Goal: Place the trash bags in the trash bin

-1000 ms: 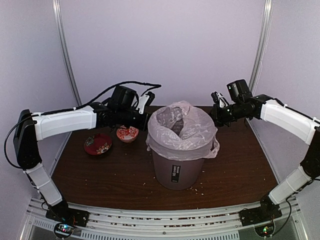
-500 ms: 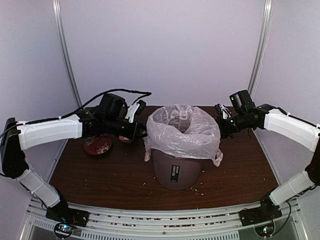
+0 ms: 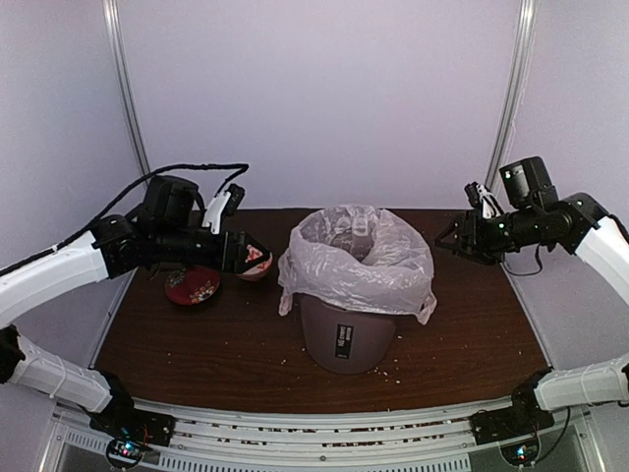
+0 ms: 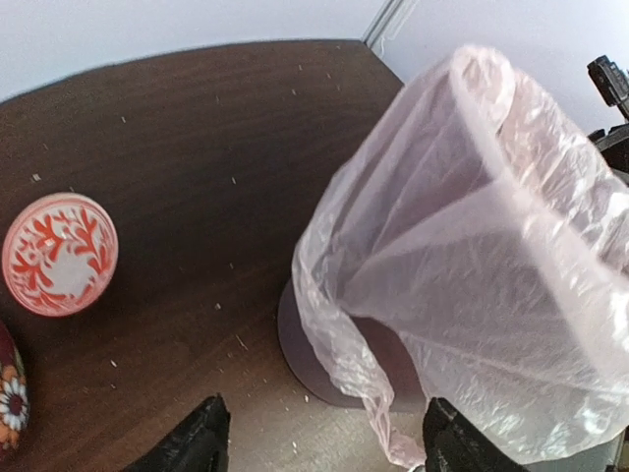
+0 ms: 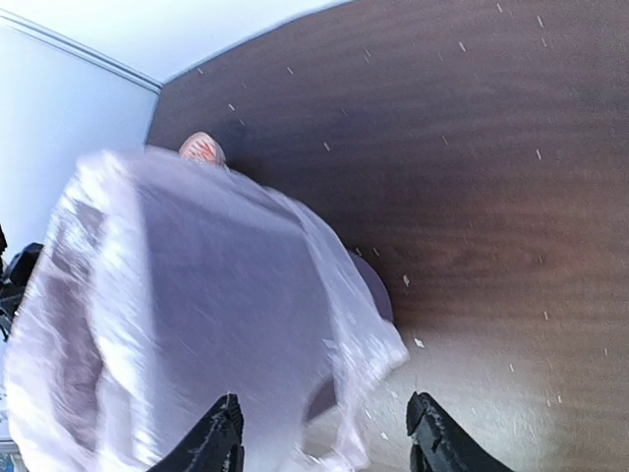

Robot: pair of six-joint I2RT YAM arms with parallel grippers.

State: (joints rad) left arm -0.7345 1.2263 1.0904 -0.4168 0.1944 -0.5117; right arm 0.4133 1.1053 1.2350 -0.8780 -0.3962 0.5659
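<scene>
The trash bin [image 3: 349,339], mauve-brown with a black label, stands mid-table. The trash bag [image 3: 359,258] lines it, its pale translucent edge folded out over the rim and hanging down the sides. My left gripper [image 3: 244,253] is open, level with the rim and a short way left of the bag, touching nothing. In the left wrist view its gripper [image 4: 324,447] frames the bag [image 4: 472,246] and the bin [image 4: 305,359]. My right gripper [image 3: 455,239] is open too, apart from the bag on the right. The right wrist view shows its gripper [image 5: 324,438] before the blurred bag [image 5: 197,295].
A dark red flowered bowl [image 3: 192,285] and a red-and-white bowl [image 3: 259,262] sit left of the bin, close under the left arm; the latter is also in the left wrist view [image 4: 59,254]. Crumbs dot the brown table [image 3: 462,324]. Pale walls enclose the table on three sides.
Both grippers opened and let go of the bag's edge, then drew back outward from the bin. The bag has settled lower over the rim.
</scene>
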